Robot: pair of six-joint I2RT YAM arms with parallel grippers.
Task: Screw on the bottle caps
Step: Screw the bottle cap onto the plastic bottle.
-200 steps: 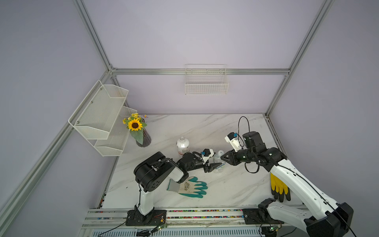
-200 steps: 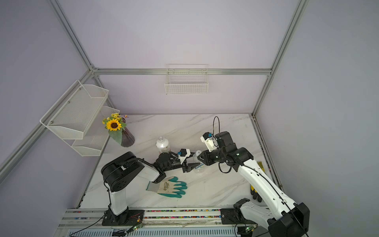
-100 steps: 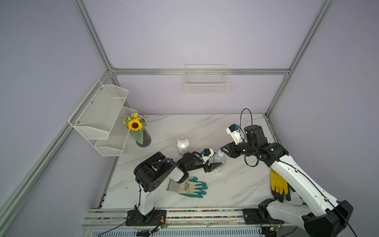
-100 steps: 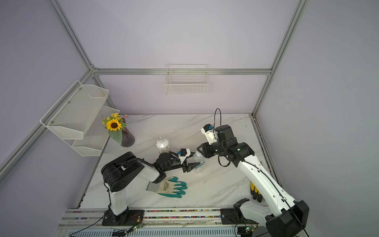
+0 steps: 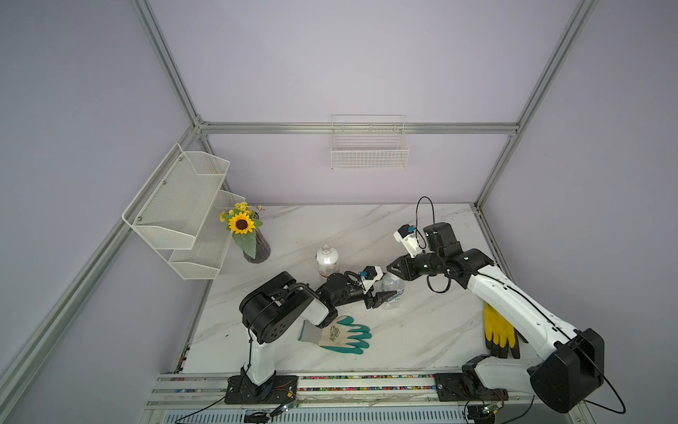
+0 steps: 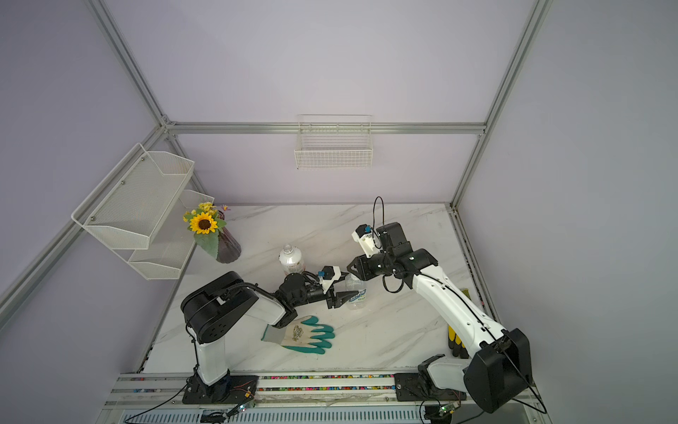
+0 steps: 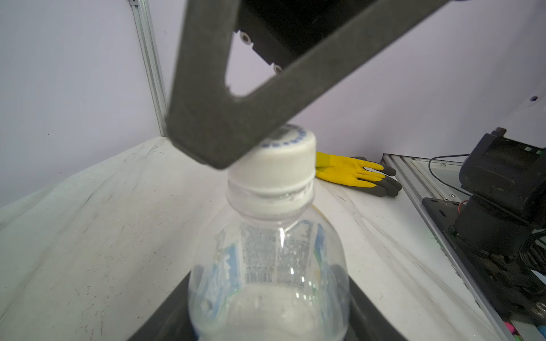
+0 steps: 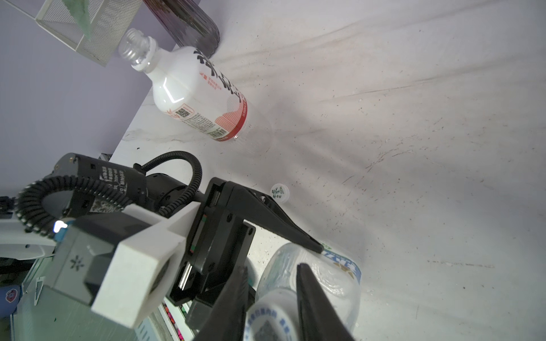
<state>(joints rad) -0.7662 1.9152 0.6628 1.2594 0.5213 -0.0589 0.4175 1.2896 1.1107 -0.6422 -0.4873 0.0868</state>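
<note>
Mid-front of the table (image 5: 422, 330): clear bottle (image 5: 394, 286) upright; left gripper (image 5: 384, 298) jaws clenched on its labelled body; white cap (image 7: 277, 165) with blue print sits on its neck; right gripper (image 5: 392, 271) poised at the bottle's top, jaws part open on either side of that cap; white bottle (image 8: 195, 91) stands farther back near the left wrist, neck open; loose cap (image 8: 279, 192) lies flat on the table between the two bottles, touching neither; teal glove (image 5: 341, 336) near the front edge; yellow glove (image 5: 497, 330) at the right side.
</note>
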